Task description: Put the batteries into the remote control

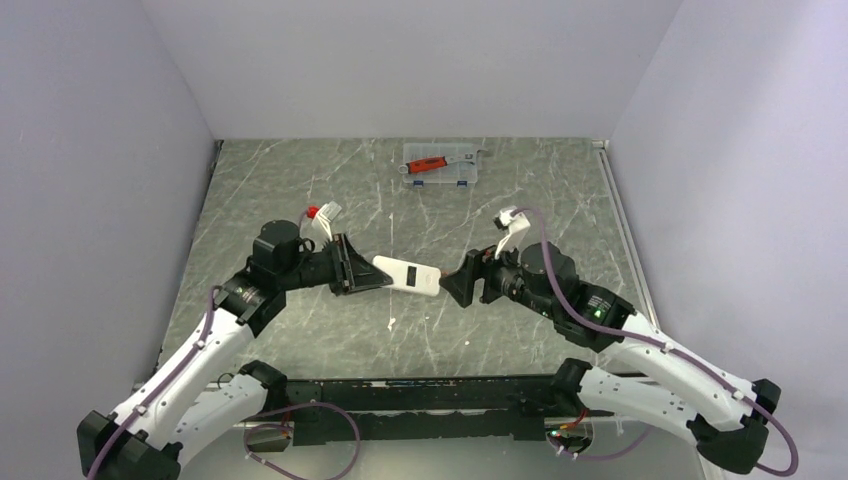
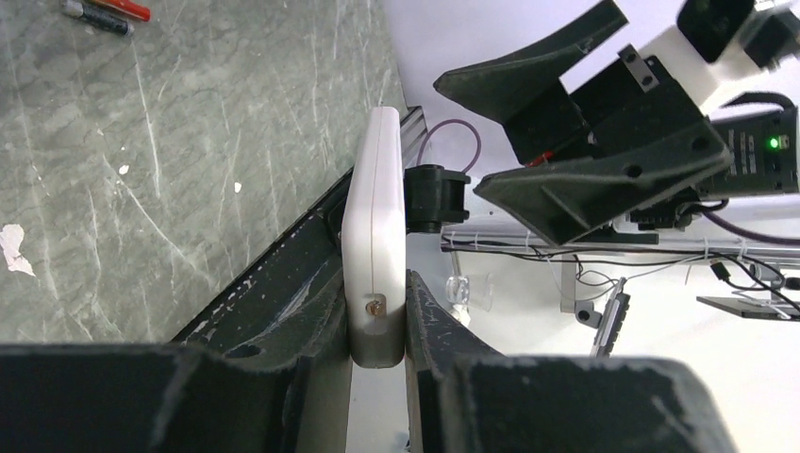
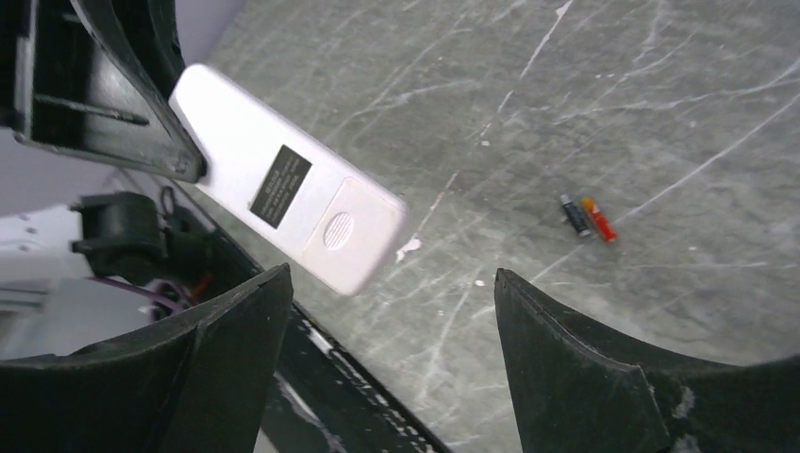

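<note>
From above, the table [image 1: 300,330] is closed in by walls on the left, back and right, and a black rail [image 1: 430,392] runs along its near edge. One remote control [image 1: 407,275] is at the middle. Its left end is clamped in the left pincer [image 1: 372,268]. The right pincer [image 1: 452,282] stands spread wide just beside the remote's free right end; whether they touch cannot be told. Bare table lies in front of and behind the pair. One clear case [image 1: 440,165] sits near the back wall, well apart, with one red-handled tool [image 1: 428,164] on top.

In the left wrist view, the remote control [image 2: 375,217] is seen edge-on, pinched between this pincer's two fingers [image 2: 283,311] and held off the table. Beyond its far tip the right pincer [image 2: 462,137] faces it with jaws parted. Two batteries [image 2: 104,17] lie side by side on the table at the top left corner, well apart from the remote. One small white scrap [image 2: 11,247] lies at the left edge.

In the right wrist view, this pincer's two fingers [image 3: 236,340] stand wide apart. The remote control [image 3: 283,203] shows its white back with one dark rectangle. Its far end is in the left pincer [image 3: 123,104] and its near end is just above the gap. The two batteries [image 3: 587,217], one dark and one red-orange, lie to the right with open table all round.
</note>
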You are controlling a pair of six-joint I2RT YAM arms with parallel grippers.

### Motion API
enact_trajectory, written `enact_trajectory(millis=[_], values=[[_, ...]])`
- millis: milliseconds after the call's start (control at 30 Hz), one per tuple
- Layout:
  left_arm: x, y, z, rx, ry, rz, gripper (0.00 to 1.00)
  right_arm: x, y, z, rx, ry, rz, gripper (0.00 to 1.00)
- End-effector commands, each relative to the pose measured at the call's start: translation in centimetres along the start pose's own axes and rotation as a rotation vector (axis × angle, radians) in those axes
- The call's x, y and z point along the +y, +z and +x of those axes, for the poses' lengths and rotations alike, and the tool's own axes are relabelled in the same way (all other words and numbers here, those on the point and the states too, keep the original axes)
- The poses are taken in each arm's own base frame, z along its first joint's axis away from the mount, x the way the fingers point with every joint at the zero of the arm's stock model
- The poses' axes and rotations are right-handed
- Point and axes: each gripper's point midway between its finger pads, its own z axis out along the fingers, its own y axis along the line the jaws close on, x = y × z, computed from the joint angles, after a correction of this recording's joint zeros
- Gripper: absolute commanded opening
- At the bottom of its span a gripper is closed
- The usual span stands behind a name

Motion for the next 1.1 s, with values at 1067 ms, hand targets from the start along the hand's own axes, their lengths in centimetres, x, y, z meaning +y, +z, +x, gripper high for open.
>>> enact_trajectory(millis=[1067], values=[[-4.5,-1.3,-0.4,-0.073,0.137,0.258,0.0,3.8,0.4,-2.2,-0.122,0.47,-0.397,0.68]])
